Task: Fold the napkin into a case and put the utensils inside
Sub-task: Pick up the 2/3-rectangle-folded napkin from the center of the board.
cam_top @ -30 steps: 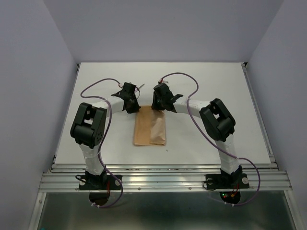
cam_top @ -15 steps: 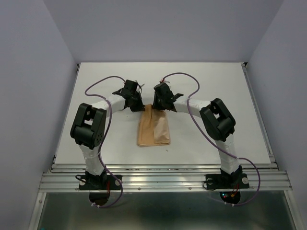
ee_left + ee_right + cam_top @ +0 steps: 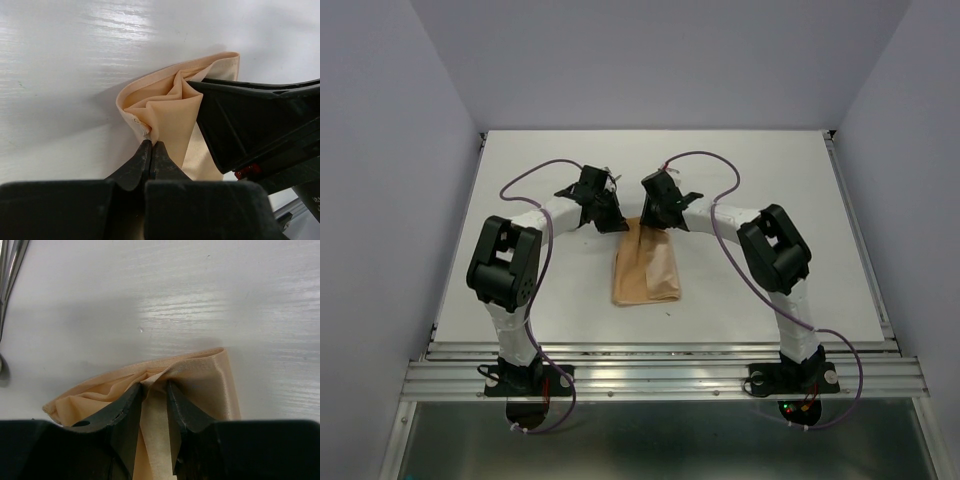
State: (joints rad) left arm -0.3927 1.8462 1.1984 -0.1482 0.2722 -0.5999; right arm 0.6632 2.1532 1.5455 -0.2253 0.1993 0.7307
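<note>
Napkin (image 3: pixel 646 272) sits mid-worktop (image 3: pixel 770 180) btw the two arms. It's folded to a narrow oblong, long axis running away from the bases, slightly skewed. Near end lies flat; far end is bunched & puckered where both grippers meet it.

Left gripper (image 3: pixel 151 146) is clenched tight, fingers pressed together on a thin edge of cloth at the far-left corner. From that pinch the cloth curls into a loose loop w/ creases.

Right gripper (image 3: pixel 155 387) is just beside it on the far-right side, fingers part-way apart w/ a fold of napkin clamped btw them. In the left-wrist view, one of its fingers lies right against the cloth bulge.

Utensils (image 3: pixel 10 262): silver handles show only at the top-left edge of the right-wrist view, on the worktop, apart from the napkin. Can't tell how many.
</note>
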